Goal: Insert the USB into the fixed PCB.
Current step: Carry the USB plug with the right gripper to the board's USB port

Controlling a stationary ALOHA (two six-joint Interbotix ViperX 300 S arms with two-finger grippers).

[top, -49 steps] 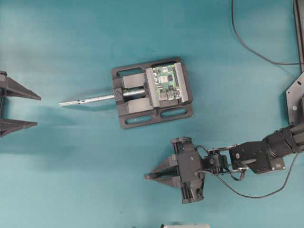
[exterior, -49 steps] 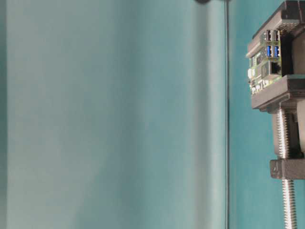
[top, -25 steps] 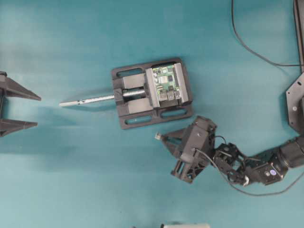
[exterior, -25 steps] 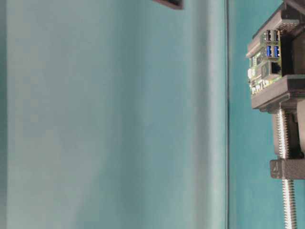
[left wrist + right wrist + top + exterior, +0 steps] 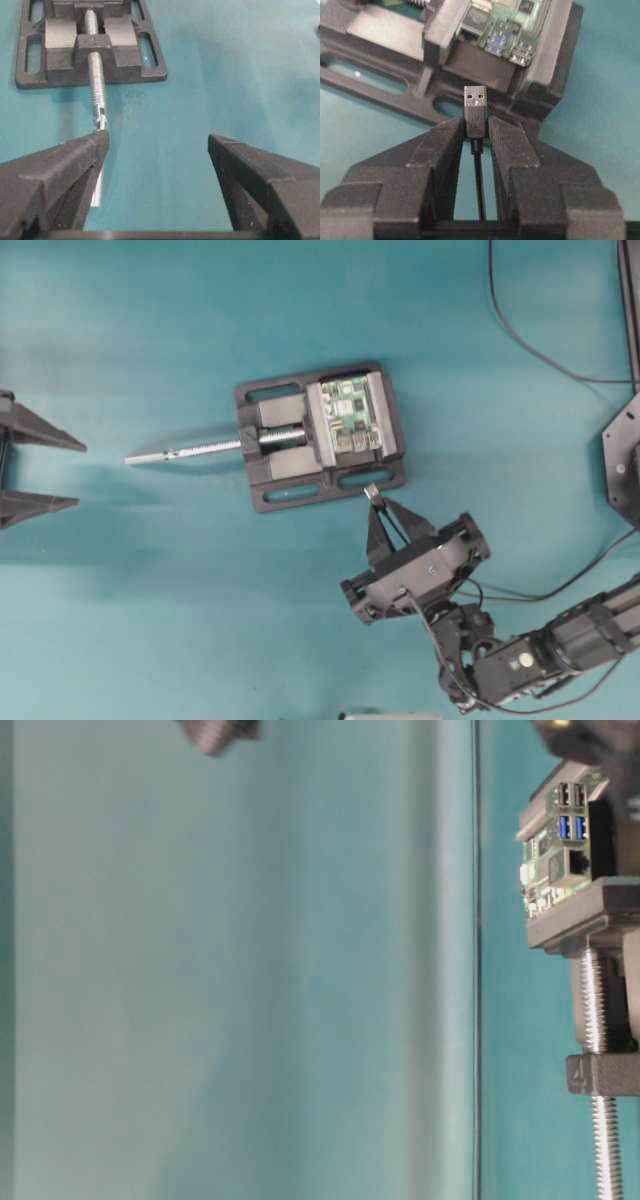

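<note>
The green fixed PCB (image 5: 352,412) is clamped in a black vise (image 5: 320,435); it also shows in the right wrist view (image 5: 495,20) and the table-level view (image 5: 553,850), with its blue and silver ports facing outward. My right gripper (image 5: 378,502) is shut on the USB (image 5: 475,105), whose silvery tip (image 5: 368,489) points at the vise's near edge, a short gap from the ports. Its thin black cable (image 5: 479,190) runs back between the fingers. My left gripper (image 5: 40,472) is open and empty at the far left, near the screw rod's end (image 5: 98,105).
The vise's metal screw rod (image 5: 185,450) sticks out to the left. A thicker black cable (image 5: 520,335) curves across the top right. A black mount (image 5: 622,455) stands at the right edge. A white object (image 5: 390,716) peeks in at the bottom edge.
My right gripper has swung round from pointing left to pointing up at the vise, carrying the USB closer to the PCB's ports. The left arm has not moved.
</note>
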